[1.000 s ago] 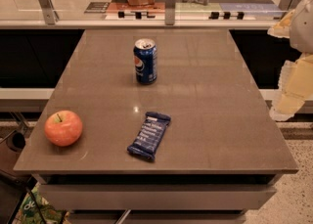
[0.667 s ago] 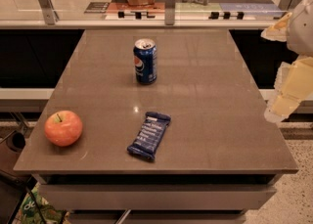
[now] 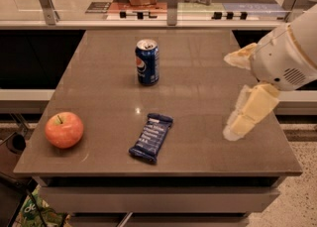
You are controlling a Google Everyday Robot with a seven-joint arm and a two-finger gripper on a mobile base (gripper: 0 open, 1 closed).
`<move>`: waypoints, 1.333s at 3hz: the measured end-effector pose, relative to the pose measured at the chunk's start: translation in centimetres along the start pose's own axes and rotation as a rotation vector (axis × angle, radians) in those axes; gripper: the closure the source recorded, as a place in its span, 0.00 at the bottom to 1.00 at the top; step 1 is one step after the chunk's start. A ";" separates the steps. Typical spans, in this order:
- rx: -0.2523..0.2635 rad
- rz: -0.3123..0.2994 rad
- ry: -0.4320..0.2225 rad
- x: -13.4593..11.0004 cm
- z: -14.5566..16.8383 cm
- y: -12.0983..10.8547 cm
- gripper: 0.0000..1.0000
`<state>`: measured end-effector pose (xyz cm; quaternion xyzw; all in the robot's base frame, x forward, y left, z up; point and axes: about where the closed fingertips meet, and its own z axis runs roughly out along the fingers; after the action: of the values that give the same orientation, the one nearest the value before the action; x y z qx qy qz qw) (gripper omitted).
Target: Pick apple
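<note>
**While Apple [image 3: 64,129] Sits by the Edge, Gripper [image 3: 228,97] Hangs Across the Tabletop [image 3: 198,171]**

With the apple resting at the lower left of the frame, close to the tabletop's left and near edges, I have the gripper at the right of the frame, its fingers [image 3: 247,114] spread apart and holding nothing. My worry is the crossing: a low sweep leftward could clip the blue snack bar [image 3: 151,138] at lower centre or the soda can [image 3: 147,62] above it. The apple is round, so I judge a glancing touch from one finger could roll it off the edge before the fingers close.
</note>
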<state>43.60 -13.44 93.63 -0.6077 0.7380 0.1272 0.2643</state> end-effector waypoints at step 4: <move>-0.032 0.038 -0.452 -10.6 10.7 3.9 0.00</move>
<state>43.68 1.63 90.04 -0.5540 0.6691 0.2769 0.4107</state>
